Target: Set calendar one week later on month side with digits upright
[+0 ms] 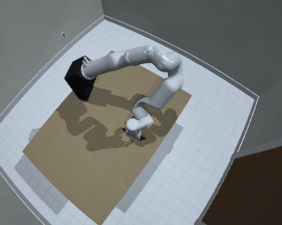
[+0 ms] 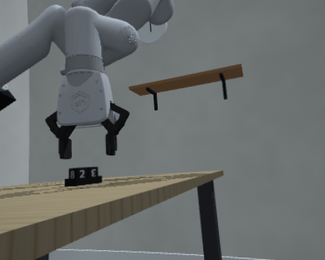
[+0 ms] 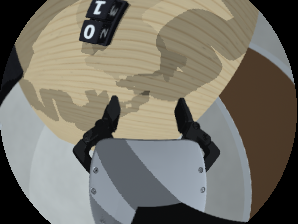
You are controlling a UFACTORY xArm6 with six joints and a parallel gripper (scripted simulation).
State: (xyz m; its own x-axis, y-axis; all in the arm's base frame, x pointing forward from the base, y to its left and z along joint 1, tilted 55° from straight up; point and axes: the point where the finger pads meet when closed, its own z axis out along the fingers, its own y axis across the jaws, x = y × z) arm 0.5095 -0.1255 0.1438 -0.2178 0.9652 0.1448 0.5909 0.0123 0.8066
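Observation:
The black calendar (image 2: 82, 176) stands on the wooden table. In the exterior view its near side shows white marks that read 8, 2 and a mirrored 3. In the wrist view the calendar (image 3: 103, 20) lies at the upper left, and the two cube tops show a 1 and a 0. My gripper (image 2: 87, 148) is open and empty, and hangs a short way above the calendar. In the wrist view the fingertips stand apart from the calendar. In the overhead view the wrist (image 1: 135, 128) hides most of the calendar.
The arm's black base (image 1: 79, 78) stands at the table's far left edge. A wooden wall shelf (image 2: 186, 81) on black brackets hangs behind the table. The table's right edge (image 2: 211, 175) is near the calendar.

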